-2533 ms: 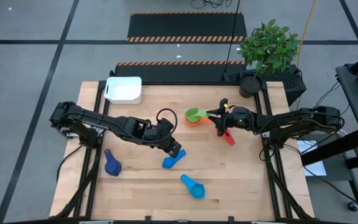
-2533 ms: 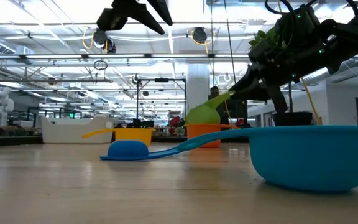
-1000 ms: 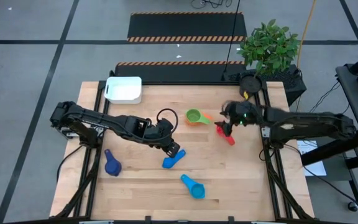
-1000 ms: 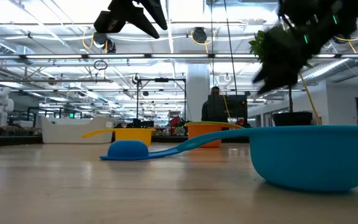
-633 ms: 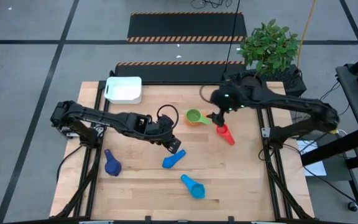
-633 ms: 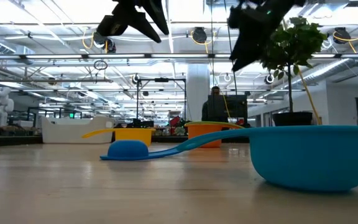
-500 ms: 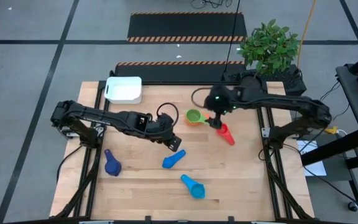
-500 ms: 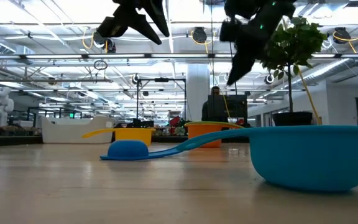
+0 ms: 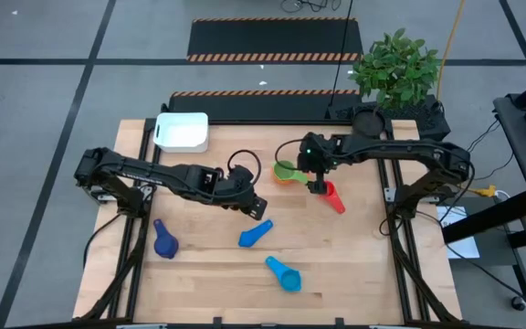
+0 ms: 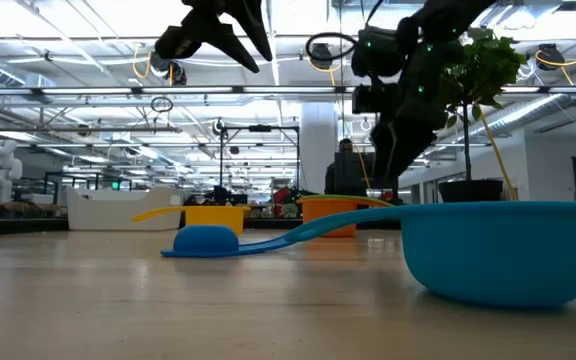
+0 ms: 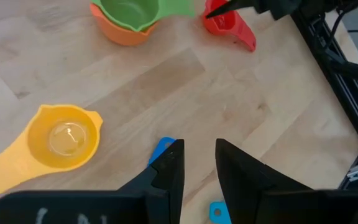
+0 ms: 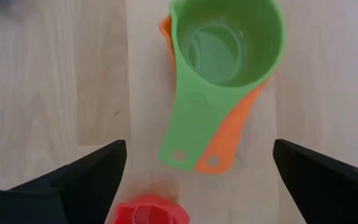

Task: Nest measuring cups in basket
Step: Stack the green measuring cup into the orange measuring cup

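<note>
Below the wide-open right gripper [image 12: 197, 180], green cup [image 12: 229, 43] sits nested in orange cup [image 12: 225, 140].

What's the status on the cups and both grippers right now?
Right gripper open above red cup. Left gripper empty, mid-table. Green cup nested in orange cup. Basket empty.

Green cup [image 12: 229, 43] inside orange cup [image 12: 229, 134], red cup [image 12: 151, 211] between the right gripper's [image 12: 197, 171] black fingers, yellow cup [image 11: 64, 137] – clear bright yellow, three blue cups – one dark [image 9: 164, 240], two lighter [image 9: 254, 235], white basket [image 9: 183, 132], pale wooden table [image 9: 336, 265].
</note>
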